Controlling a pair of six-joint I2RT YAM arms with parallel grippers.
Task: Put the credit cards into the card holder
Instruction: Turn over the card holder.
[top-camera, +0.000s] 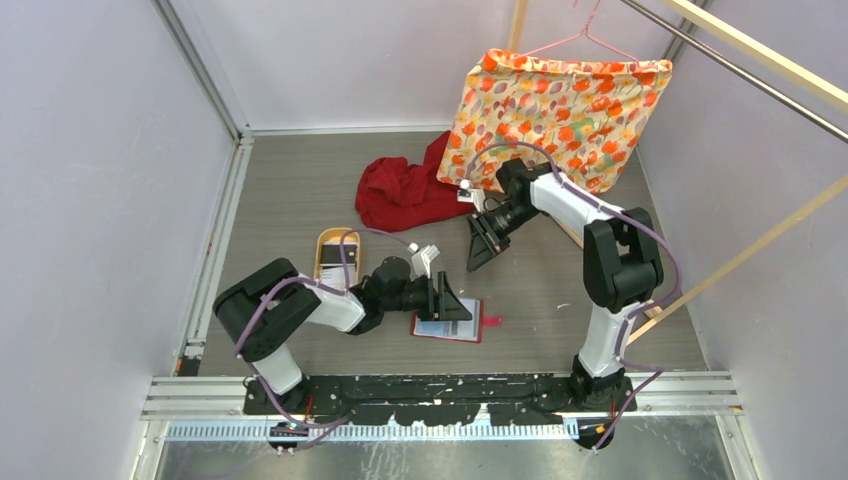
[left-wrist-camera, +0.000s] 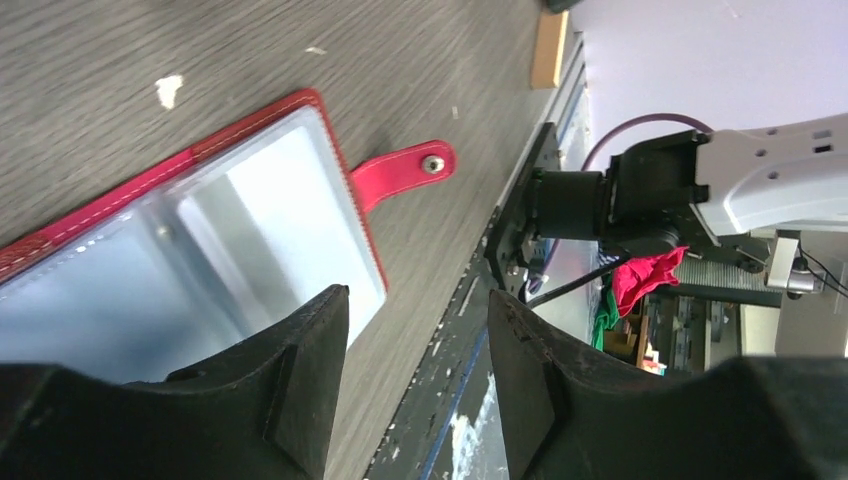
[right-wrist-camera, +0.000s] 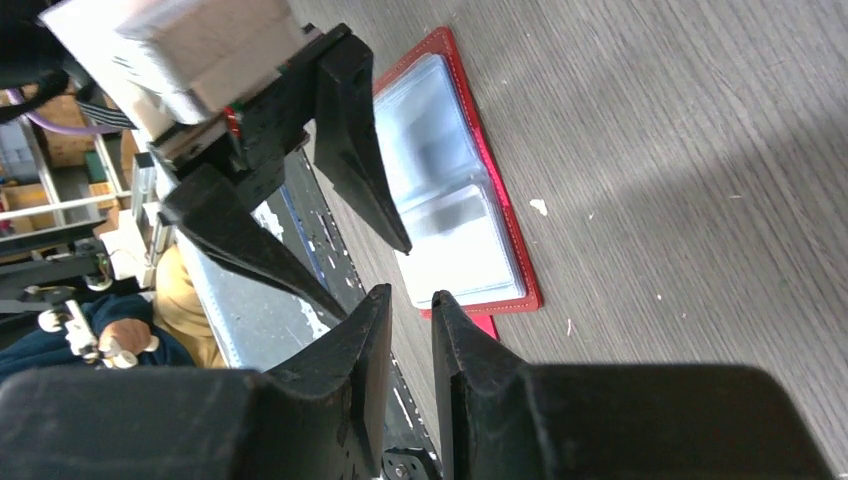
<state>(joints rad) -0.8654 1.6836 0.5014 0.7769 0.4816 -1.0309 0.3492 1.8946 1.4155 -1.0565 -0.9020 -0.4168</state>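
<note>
The left gripper (top-camera: 462, 300) hangs low over the far edge of the card holder (top-camera: 445, 328), its jaws set at a middling width with nothing between them; whether a fingertip touches the leather cannot be told. In the left wrist view the two dark fingers (left-wrist-camera: 300, 400) frame the open wallet's pale clear-window pocket and its red snap tab (left-wrist-camera: 405, 170), which lies flat on the grey wood-grain table (top-camera: 540, 290). The right gripper (top-camera: 485, 240) hovers farther back and to the right, tilted down toward the holder, its jaws drawn to a narrow slit that shows only table through it. The card holder lies opened flat at the middle of the table's near side, between the two arms. The credit cards (top-camera: 333, 262), dark and whitish, sit in a tan oval tray (top-camera: 338, 231) to the left, beside the left arm and well apart from both grippers. Beyond, a red cloth (top-camera: 400, 190) lies crumpled at the far side, and a flower-patterned cloth (top-camera: 555, 110) hangs from a hanger above the right arm.
</note>
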